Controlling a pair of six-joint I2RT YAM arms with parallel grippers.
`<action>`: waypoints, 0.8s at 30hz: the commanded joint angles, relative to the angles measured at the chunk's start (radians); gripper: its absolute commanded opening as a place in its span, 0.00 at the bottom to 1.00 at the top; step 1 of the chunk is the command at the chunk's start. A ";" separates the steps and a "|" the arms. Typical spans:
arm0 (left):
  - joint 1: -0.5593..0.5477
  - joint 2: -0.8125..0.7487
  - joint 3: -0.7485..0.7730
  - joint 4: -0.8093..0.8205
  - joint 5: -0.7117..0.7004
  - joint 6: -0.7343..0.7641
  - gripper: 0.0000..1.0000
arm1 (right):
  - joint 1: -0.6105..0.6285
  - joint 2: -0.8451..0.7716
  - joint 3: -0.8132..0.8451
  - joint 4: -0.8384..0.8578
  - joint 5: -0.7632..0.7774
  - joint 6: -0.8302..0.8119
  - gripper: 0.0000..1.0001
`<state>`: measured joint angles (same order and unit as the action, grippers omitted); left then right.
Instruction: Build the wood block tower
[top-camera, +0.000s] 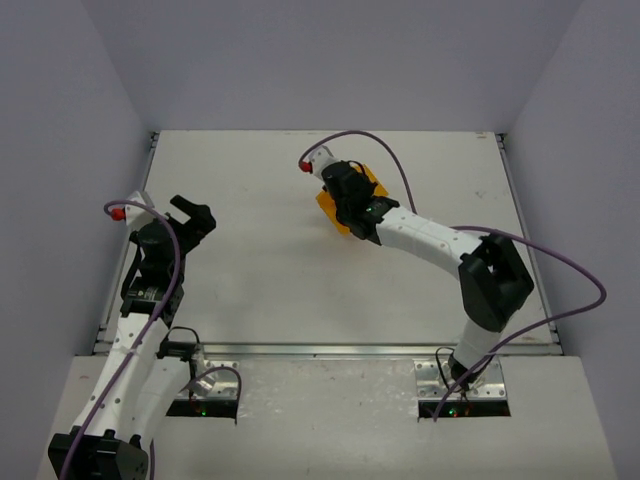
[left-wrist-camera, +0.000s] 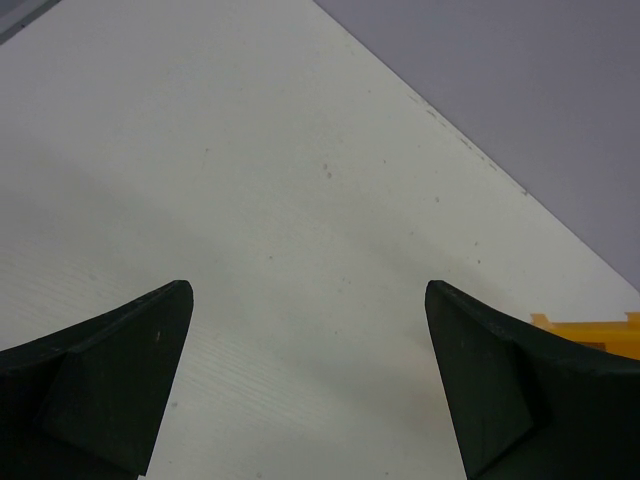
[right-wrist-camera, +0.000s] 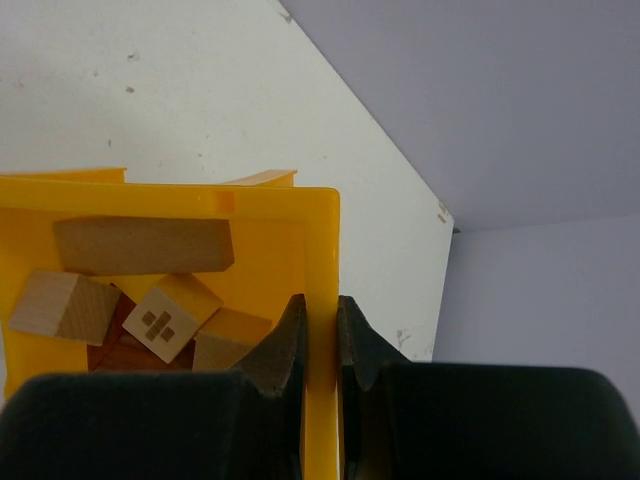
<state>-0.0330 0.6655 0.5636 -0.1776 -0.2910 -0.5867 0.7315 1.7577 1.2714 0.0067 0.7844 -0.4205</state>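
Note:
My right gripper (right-wrist-camera: 321, 335) is shut on the right wall of the yellow bin (right-wrist-camera: 322, 250). In the top view the gripper (top-camera: 352, 197) covers most of the bin (top-camera: 326, 203) at the table's far middle. Several wood blocks lie loose inside the bin: a long tan block (right-wrist-camera: 143, 245), a pale cube (right-wrist-camera: 60, 305), a block with a printed window (right-wrist-camera: 170, 316), another pale block (right-wrist-camera: 228, 338) and a reddish-brown piece (right-wrist-camera: 130, 355). No tower stands. My left gripper (left-wrist-camera: 308, 385) is open and empty over bare table at the left (top-camera: 190, 215).
The white table (top-camera: 260, 270) is walled by grey panels at the back and sides. A corner of the yellow bin (left-wrist-camera: 590, 330) shows at the right edge of the left wrist view.

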 joint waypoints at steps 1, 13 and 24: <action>0.001 -0.012 0.004 0.020 -0.017 -0.012 1.00 | 0.058 0.049 -0.003 0.373 0.134 -0.386 0.00; 0.001 -0.023 0.006 0.006 -0.032 -0.010 1.00 | 0.175 0.216 -0.041 0.989 0.235 -0.957 0.00; 0.001 -0.023 0.009 0.004 -0.034 -0.010 1.00 | 0.247 0.255 -0.102 0.972 0.271 -0.911 0.00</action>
<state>-0.0330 0.6544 0.5636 -0.1856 -0.3153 -0.5896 0.9626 2.0136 1.1676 0.8734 1.0168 -1.3159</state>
